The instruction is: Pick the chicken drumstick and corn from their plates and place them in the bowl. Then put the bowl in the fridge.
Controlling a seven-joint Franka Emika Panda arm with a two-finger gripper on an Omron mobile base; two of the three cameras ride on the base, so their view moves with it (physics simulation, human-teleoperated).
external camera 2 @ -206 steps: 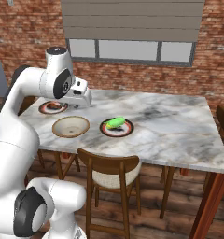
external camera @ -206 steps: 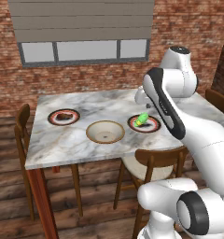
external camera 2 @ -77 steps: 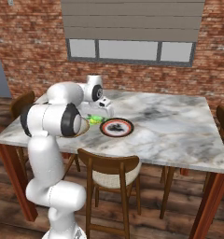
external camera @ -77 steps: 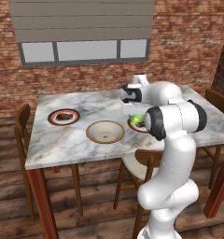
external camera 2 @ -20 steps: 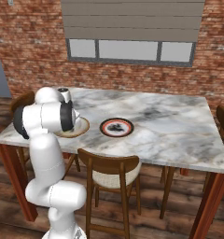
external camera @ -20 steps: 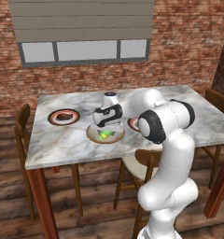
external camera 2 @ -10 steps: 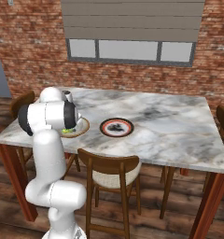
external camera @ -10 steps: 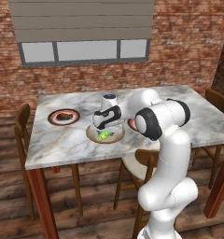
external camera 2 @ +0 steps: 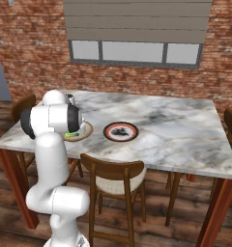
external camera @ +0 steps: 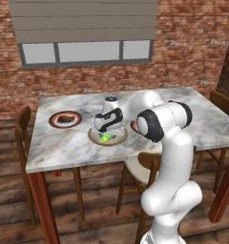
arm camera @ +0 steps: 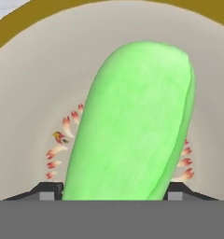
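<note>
You are looking at a white-and-grey marbled table point(external camera: 64, 143) with dark wooden chairs point(external camera 2: 113, 178) around it, in front of a red brick wall point(external camera: 192, 47). The two-finger gripper point(external camera: 106, 136) is hanging low over the round shallow tan-beige bowl with the darker brown rim point(external camera: 95, 138), which is sitting near the table's front edge. In the hand view the short bright green corn cob in its husk point(arm camera: 132, 126) is standing between the two dark fingertips point(arm camera: 47, 192), which are showing at its either side with the jaws spread wide; whether they are pressing it or have let it go, you cannot tell. The cob is running from 6 o'clock up toward 12 o'clock in that view, over the pale inside of the bowl, which is showing a small ring of red and orange flecks.

In the left base view, one round flat plate with a red-orange ring point(external camera: 65, 119) is lying at 9 o'clock from the bowl, carrying the small dark reddish-brown chicken drumstick point(external camera: 65, 118). The second, matching plate point(external camera 2: 121, 131) is lying just beside the bowl at 3 o'clock in the right base view. No readable writing or brand is showing anywhere.
</note>
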